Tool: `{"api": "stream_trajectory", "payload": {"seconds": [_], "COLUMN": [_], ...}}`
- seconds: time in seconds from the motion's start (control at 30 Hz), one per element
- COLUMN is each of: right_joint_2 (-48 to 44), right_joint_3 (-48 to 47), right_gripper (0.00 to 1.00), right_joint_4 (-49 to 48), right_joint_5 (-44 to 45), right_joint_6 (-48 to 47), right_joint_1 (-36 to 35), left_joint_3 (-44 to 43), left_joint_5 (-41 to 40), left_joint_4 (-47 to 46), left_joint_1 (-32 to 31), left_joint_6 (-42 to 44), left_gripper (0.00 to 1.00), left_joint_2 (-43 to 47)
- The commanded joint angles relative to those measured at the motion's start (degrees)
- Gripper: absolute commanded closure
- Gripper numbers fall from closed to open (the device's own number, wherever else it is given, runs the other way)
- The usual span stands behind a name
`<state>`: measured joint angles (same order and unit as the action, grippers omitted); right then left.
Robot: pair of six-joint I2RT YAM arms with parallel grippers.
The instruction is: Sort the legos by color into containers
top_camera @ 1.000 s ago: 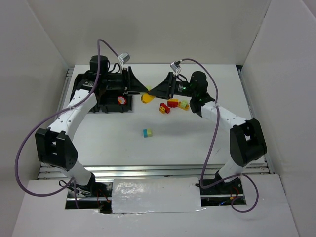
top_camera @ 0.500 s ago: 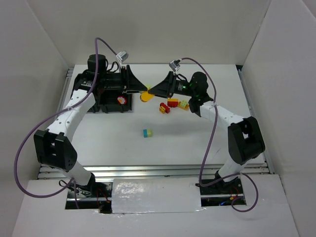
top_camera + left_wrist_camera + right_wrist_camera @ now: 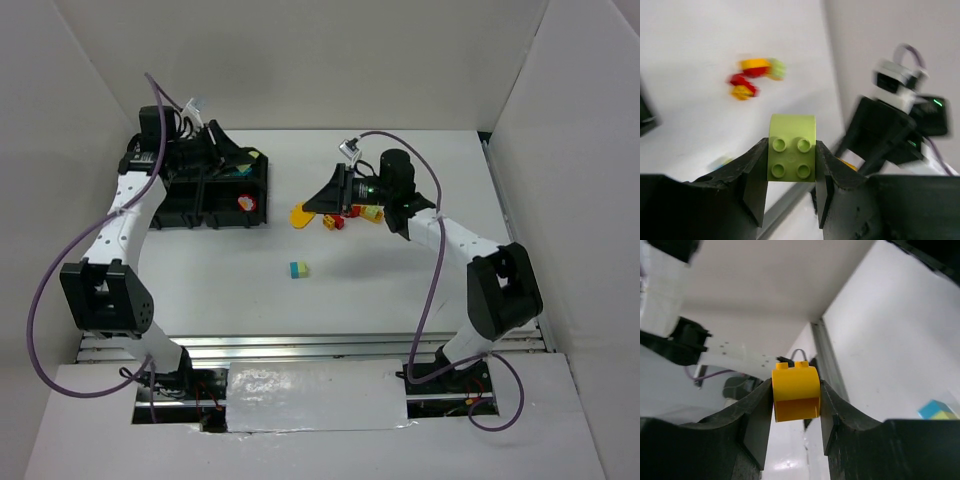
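Lime-green lego (image 3: 792,155) clamped in the left end effector (image 3: 791,165) over the black tray (image 3: 262,195); yellow lego (image 3: 795,392) clamped in the right end effector (image 3: 796,407), loose red-and-yellow legos (image 3: 348,213) just beside it on the counter (image 3: 380,290).

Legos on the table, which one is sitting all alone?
The two-coloured teal brick, out in the middle of the table with nothing near it. The red and yellow ones huddle together farther back.

White table (image 3: 330,310): black tray (image 3: 262,195) far left, teal-and-lime brick (image 3: 298,269) centre, red-yellow brick cluster (image 3: 340,220) farther back.
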<state>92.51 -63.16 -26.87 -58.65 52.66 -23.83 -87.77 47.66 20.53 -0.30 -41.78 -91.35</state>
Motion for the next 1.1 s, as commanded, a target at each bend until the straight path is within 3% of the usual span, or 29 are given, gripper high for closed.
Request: {"api": "stream_trajectory", "payload": {"seconds": [0.0,0.07,0.13,0.27,0.37,0.57,0.7,0.87,0.97,1.07], "right_joint_2": [-5.57,-6.81,-8.39,-10.24,-11.21,-10.77,-11.39,-12.88,-13.41,-13.23], "right_joint_3": [-3.37,-5.47,-7.06,-9.0,-9.71,-11.11,-11.64,-11.11,-11.11,-10.94], "right_gripper": [1.0,1.0,1.0,1.0,1.0,1.0,1.0,1.0,1.0,1.0], "right_joint_4": [17.61,27.07,32.21,41.1,44.01,47.17,48.67,50.07,50.51,50.25], "right_joint_5": [8.42,13.1,18.72,21.65,23.58,23.4,24.2,25.52,26.66,26.49], "right_joint_6": [-11.86,-17.21,-20.56,-24.71,-25.86,-27.7,-29.37,-30.95,-31.83,-31.57], "right_joint_1": [-0.16,-0.51,-0.69,-0.69,-0.77,-0.69,-0.69,-0.69,-0.69,-0.69], "left_joint_3": [-7.04,-12.39,-15.84,-30.59,-38.25,-43.1,-41.96,-45.21,-44.95,-45.04], "left_joint_5": [-20.98,-34.31,-40.68,-50.96,-54.06,-54.34,-53.64,-51.53,-51.35,-51.17], "left_joint_4": [13.6,18.82,22.42,25.69,27.36,25.27,20.87,18.76,17.53,17.43], "left_joint_1": [2.38,4.76,6.0,7.59,8.73,10.93,11.28,11.81,12.16,12.16], "left_joint_6": [6.44,4.7,2.68,2.32,1.53,0.73,0.56,0.03,-0.23,-0.06], "left_gripper": [1.0,1.0,1.0,1.0,1.0,0.98,0.77,0.6,0.36,0.21], "left_joint_2": [-3.72,-7.16,-12.78,-25.24,-32.1,-39.77,-41.1,-43.38,-43.21,-43.03]}}
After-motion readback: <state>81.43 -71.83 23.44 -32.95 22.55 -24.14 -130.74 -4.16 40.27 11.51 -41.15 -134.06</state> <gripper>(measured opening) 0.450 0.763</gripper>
